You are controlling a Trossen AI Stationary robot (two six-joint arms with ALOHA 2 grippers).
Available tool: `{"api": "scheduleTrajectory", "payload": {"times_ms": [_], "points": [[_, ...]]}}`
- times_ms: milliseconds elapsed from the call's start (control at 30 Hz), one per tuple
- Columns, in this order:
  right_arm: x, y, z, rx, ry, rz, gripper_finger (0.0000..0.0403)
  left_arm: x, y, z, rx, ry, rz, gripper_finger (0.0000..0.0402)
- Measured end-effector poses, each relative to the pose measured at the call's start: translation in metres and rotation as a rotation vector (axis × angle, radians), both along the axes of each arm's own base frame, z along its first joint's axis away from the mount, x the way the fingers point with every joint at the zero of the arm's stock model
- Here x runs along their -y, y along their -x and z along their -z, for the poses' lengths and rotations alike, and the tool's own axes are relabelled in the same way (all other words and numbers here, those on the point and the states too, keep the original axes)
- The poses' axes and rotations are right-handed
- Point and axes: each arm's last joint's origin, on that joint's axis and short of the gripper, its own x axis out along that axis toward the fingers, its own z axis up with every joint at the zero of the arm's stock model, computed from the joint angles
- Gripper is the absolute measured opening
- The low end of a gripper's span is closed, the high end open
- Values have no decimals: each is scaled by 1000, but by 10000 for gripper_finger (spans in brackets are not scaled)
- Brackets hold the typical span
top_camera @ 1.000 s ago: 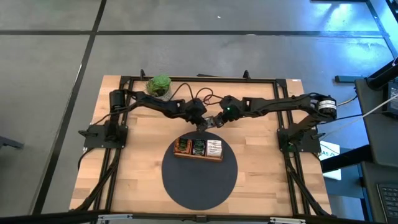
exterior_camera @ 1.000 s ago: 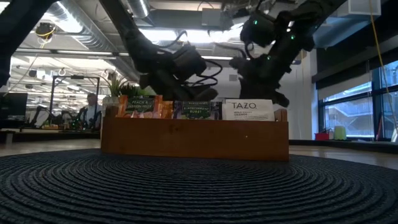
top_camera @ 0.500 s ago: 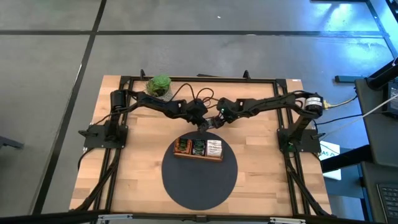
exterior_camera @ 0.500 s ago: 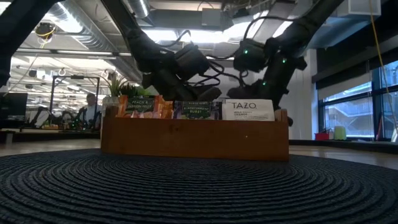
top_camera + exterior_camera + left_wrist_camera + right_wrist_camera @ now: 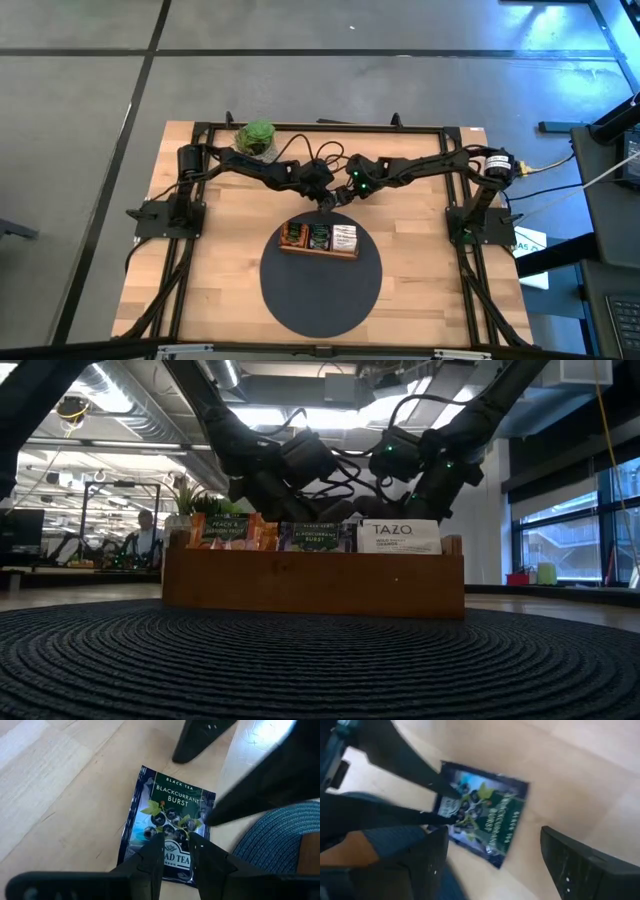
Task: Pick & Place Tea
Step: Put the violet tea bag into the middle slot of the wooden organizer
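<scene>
- The wooden desk [image 5: 210,270] carries a round dark mat [image 5: 320,290] at its front middle and a black frame round its edges.
- Both arms reach inward from the desk's sides and meet at the middle, just behind the mat. The left arm [image 5: 250,168] stretches low from its base at the left; the right arm [image 5: 430,170] does the same from the right, with green lights glowing near its wrist.
- A brown tray [image 5: 319,238] sits on the back part of the mat. Its three parts hold upright tea packets: orange ones [image 5: 225,530] on the left, dark ones in the middle, white ones marked TAZO [image 5: 399,537] on the right.
- A green plant [image 5: 256,137] stands at the desk's back left.
- One dark blackcurrant packet [image 5: 167,830] lies flat on the bare wood, just beside the mat's edge, between the two grippers.
- The left gripper [image 5: 176,851] points down at this packet, its fingers [image 5: 153,857] just over the packet's near edge with only a narrow gap between them.
- The right gripper [image 5: 492,850] hovers close over the same packet from the other side, its fingers [image 5: 570,865] spread wide apart, holding nothing.
</scene>
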Motion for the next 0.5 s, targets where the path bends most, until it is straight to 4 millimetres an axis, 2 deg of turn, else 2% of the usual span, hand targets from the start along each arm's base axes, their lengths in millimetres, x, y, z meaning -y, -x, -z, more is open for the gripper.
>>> {"api": "scheduleTrajectory", "payload": {"times_ms": [500], "points": [[-3, -1, 0, 32, -22, -138, 310, 6, -3, -1, 12, -72, 80, 88]]}}
